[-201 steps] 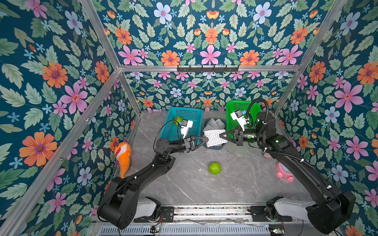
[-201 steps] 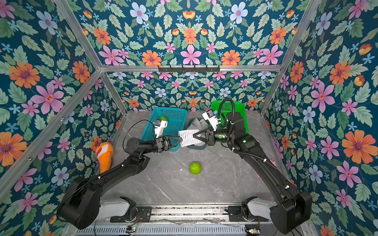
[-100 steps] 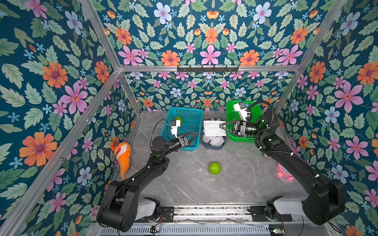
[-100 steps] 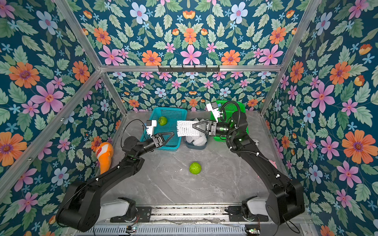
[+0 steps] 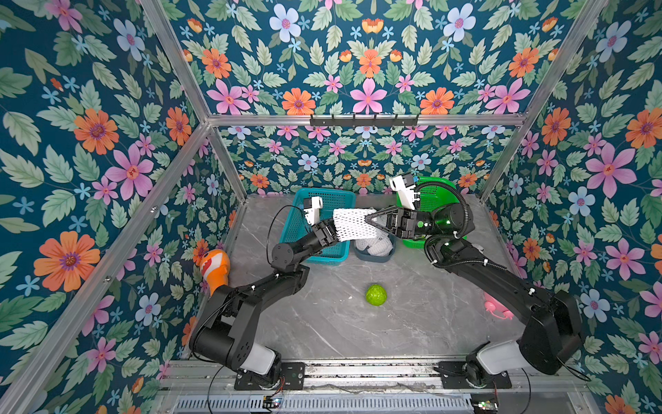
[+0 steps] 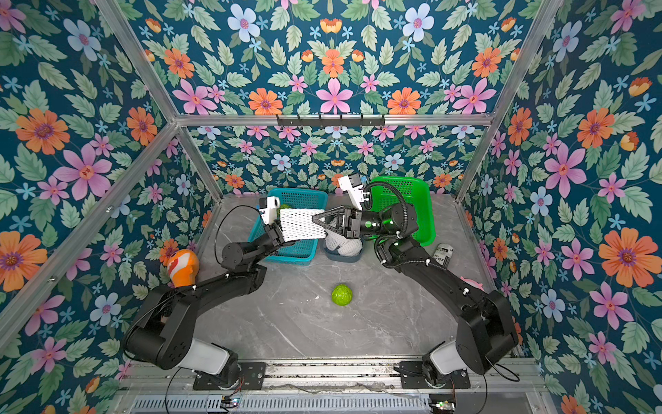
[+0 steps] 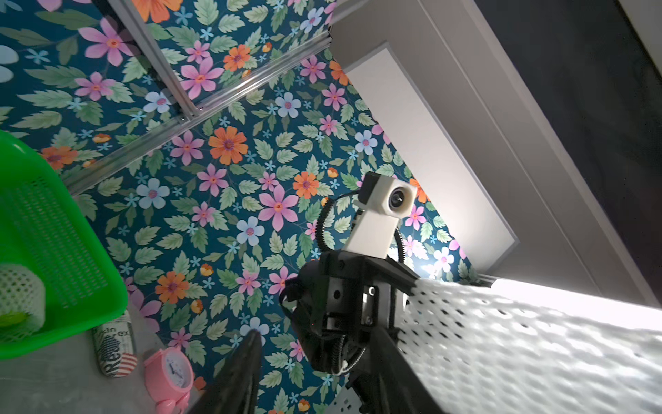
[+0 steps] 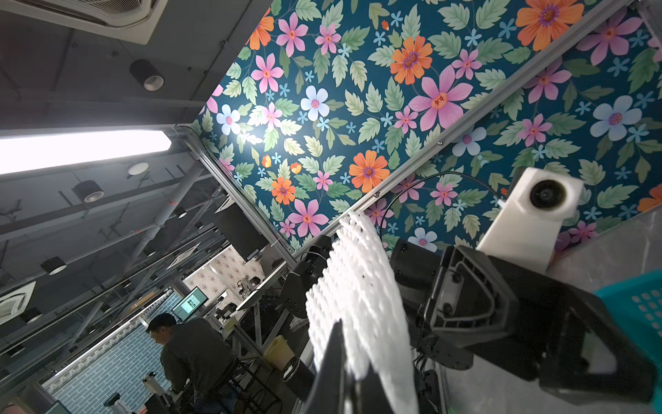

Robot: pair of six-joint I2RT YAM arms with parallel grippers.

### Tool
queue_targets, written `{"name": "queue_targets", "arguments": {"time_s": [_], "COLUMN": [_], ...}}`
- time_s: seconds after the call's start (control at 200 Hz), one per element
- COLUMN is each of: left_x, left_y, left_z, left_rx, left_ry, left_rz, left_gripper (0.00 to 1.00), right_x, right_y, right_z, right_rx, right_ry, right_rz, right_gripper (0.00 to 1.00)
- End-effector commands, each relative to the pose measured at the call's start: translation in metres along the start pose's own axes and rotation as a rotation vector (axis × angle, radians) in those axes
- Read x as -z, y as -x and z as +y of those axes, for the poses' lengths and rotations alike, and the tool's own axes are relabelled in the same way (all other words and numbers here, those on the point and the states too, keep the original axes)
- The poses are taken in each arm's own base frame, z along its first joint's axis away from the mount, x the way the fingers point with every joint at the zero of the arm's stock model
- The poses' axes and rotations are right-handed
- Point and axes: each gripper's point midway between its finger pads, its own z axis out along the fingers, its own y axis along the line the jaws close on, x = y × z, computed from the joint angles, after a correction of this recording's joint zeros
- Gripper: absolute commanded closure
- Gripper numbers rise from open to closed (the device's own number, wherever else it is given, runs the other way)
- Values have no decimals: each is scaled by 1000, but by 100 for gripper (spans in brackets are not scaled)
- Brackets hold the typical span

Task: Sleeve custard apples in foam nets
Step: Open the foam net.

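A white foam net [image 5: 353, 224] [image 6: 299, 224] hangs level in the air above the baskets. My right gripper [image 5: 368, 220] [image 8: 349, 355] is shut on its right end. My left gripper [image 6: 283, 229] [image 7: 315, 331] is open at the net's left end; the net [image 7: 519, 344] lies along one finger and the gap between the fingers is empty. One bare custard apple [image 5: 376, 294] [image 6: 341, 294] sits on the table. Another custard apple [image 6: 285, 207] peeks out of the teal basket [image 5: 333, 195]. A netted fruit [image 7: 18, 301] lies in the green basket [image 5: 435, 186].
A grey bin with spare foam nets [image 5: 374, 245] stands between the two baskets, under the held net. An orange fish toy [image 5: 215, 265] leans at the left wall. A pink alarm clock [image 7: 168, 372] and a can [image 6: 443, 254] stand at the right.
My left gripper let go of the net, drew back open, then came up to the net's left end again. My right gripper lifted the net and carried it leftwards.
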Motion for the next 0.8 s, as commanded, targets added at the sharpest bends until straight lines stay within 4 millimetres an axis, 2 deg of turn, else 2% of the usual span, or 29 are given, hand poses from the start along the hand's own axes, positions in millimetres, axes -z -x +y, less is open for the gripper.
{"name": "queue_targets", "arguments": {"time_s": [0.0, 0.3, 0.645, 0.79], "left_x": [-7, -16, -21, -24], "left_y": [-2, 2, -5, -10], "left_z": [-38, -69, -81, -77], "left_rx": [-62, -75, -80, -64], "left_ry": [-137, -210, -243, -240], "left_rz": [3, -6, 18, 37], "left_gripper": [49, 42, 41, 44], "right_x": [-4, -9, -10, -11], "right_y": [11, 7, 6, 11], "right_z": [12, -3, -16, -12], "right_rx": [31, 17, 3, 5], "right_ry": [57, 42, 21, 41], "right_rz": [-42, -44, -55, -56], "right_gripper": [100, 100, 100, 100]}}
